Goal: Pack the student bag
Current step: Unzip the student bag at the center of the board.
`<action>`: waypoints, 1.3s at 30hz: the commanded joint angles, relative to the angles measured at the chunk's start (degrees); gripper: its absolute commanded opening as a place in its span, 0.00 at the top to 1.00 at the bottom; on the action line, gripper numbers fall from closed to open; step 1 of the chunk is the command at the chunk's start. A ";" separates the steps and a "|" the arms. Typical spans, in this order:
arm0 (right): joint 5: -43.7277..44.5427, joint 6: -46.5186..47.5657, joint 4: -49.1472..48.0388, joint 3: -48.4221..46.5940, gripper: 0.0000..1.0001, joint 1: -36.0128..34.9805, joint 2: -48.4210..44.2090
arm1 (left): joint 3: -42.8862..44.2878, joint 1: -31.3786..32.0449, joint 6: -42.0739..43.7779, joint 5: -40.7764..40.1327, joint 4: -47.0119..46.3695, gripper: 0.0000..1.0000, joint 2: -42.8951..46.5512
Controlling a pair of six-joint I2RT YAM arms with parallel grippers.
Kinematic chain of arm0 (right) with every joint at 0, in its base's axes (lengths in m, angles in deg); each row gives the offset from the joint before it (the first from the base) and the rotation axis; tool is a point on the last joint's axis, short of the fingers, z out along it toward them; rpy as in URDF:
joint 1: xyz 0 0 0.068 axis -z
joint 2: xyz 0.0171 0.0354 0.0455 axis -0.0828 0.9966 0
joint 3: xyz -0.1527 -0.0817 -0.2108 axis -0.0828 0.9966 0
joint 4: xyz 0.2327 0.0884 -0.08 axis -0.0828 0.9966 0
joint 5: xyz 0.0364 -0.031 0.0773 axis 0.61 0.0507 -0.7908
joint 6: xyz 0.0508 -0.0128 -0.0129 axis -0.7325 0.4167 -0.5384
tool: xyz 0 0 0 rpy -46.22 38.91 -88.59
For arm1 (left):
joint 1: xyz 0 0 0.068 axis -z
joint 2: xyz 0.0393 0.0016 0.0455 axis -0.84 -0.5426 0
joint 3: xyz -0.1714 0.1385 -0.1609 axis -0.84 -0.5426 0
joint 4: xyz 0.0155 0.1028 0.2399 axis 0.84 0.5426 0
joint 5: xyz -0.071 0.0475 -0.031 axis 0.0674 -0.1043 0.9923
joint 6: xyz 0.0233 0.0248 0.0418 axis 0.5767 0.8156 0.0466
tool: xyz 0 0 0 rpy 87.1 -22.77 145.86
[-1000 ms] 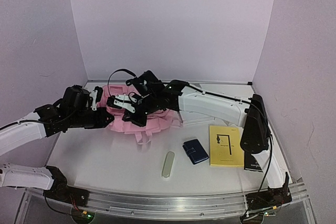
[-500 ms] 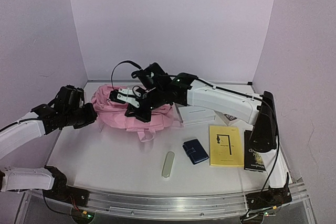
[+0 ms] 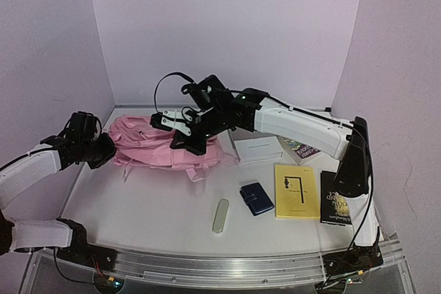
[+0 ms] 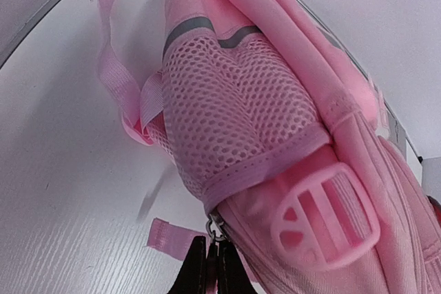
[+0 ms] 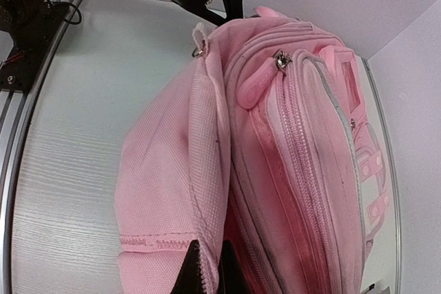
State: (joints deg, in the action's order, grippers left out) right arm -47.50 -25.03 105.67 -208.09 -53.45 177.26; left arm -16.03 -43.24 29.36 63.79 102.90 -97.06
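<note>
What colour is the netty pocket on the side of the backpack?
The mesh pocket is pink, seen best in the left wrist view.

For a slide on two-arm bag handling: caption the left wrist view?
Left claw pinches the pull tab of a metal zip on the soft pink fabric backpack, below the pink mesh side pocket.

A robot lab cell: plain lilac panels (image 3: 227,32) box in a white table (image 3: 138,211) edged by an aluminium rail (image 3: 220,263).
</note>
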 commanded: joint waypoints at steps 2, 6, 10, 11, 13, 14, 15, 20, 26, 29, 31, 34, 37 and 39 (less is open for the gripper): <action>2.05 0.04 4.98 0.36 1.00 2.69 -5.41 | -0.70 -5.94 -1.62 -6.56 -0.78 1.00 -0.29; -0.85 -4.03 3.77 -1.74 1.00 2.29 -2.09 | 1.08 -6.08 1.26 -2.35 -0.49 0.93 -0.73; -0.48 -8.44 1.35 -5.20 1.00 0.42 2.82 | 3.47 -6.09 2.94 1.09 1.57 0.51 0.82; 0.02 -9.48 0.53 -6.08 1.00 -0.03 4.26 | 3.94 -6.09 2.93 0.80 2.74 0.44 1.71; 1.23 -11.99 -1.40 -7.98 1.00 -0.87 7.35 | 4.79 -6.10 2.79 -0.32 5.18 0.31 3.71; 1.98 -13.58 -2.62 -9.03 1.00 -1.25 8.98 | 5.09 -6.10 2.66 -0.80 6.12 0.26 4.54; 2.70 -15.14 -3.92 -10.12 1.00 -1.55 10.56 | 5.29 -6.12 2.63 -0.83 6.73 0.22 5.15; 7.15 -20.63 -8.29 -17.30 1.00 -4.12 19.04 | 5.98 -6.15 2.21 1.15 7.28 0.12 4.82; 6.21 -23.95 -9.80 -17.70 0.31 -5.99 19.73 | 6.24 -6.08 3.25 4.68 5.22 0.06 3.48; 5.56 -24.21 -10.03 -13.46 0.22 -5.88 15.62 | 5.96 -6.08 4.78 9.02 3.00 0.03 2.48; 5.43 -24.92 -9.94 -10.62 0.18 -5.48 12.70 | 5.76 -6.08 5.87 12.17 1.34 0.01 1.43; 4.14 -27.10 -9.73 -6.10 0.10 -3.90 8.07 | 5.68 -5.93 7.64 16.70 -1.06 0.00 -0.68; 3.25 -28.98 -9.29 -0.87 0.03 -0.94 3.29 | 6.72 -5.09 9.66 19.63 -1.74 0.00 -2.49; 2.16 -30.85 -9.19 2.57 0.02 1.85 0.64 | 7.88 -3.67 11.35 20.21 -1.65 0.00 -3.42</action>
State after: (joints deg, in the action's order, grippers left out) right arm -43.53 -51.30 97.56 -210.66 -57.15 187.11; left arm -11.99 -48.77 36.33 78.97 104.18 -98.90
